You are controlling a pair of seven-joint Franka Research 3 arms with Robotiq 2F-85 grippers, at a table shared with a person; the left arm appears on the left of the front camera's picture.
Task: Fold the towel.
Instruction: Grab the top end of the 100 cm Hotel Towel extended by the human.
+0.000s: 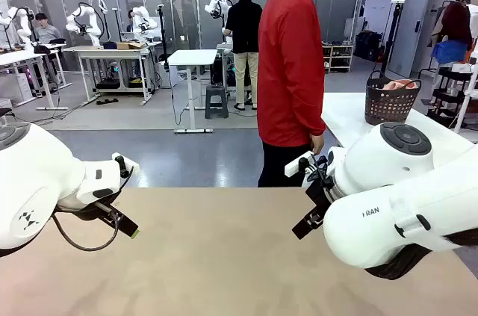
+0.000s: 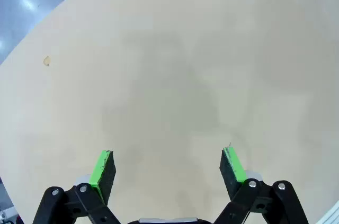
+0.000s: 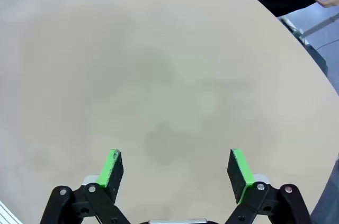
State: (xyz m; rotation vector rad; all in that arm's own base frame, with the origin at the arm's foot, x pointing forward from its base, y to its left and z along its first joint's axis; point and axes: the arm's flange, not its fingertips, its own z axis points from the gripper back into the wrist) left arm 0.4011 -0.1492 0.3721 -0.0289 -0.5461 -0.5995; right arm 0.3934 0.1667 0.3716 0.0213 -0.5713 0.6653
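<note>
The left gripper (image 2: 168,164) has its jaws spread wide, green pads (image 2: 103,168) facing each other, and grips nothing. It is poised above the tan surface (image 2: 175,65). The right gripper (image 3: 175,170) is in the same condition, with jaws wide apart and empty, above the same surface.

A small brownish speck (image 2: 46,61) lies on the surface, well off from the left gripper.

At the far edge of the surface stands a person (image 1: 290,69) in a red jacket, turned sideways, with one hand (image 1: 317,144) hanging at the side.

Beyond the person there is grey floor (image 1: 187,155) and workbenches (image 1: 112,51).

To the right, a second, white surface (image 1: 351,118) carries a dark perforated basket (image 1: 388,107). The towel (image 1: 399,84) lies bunched inside the basket, its salmon-pink cloth showing above the rim, well apart from both grippers.
</note>
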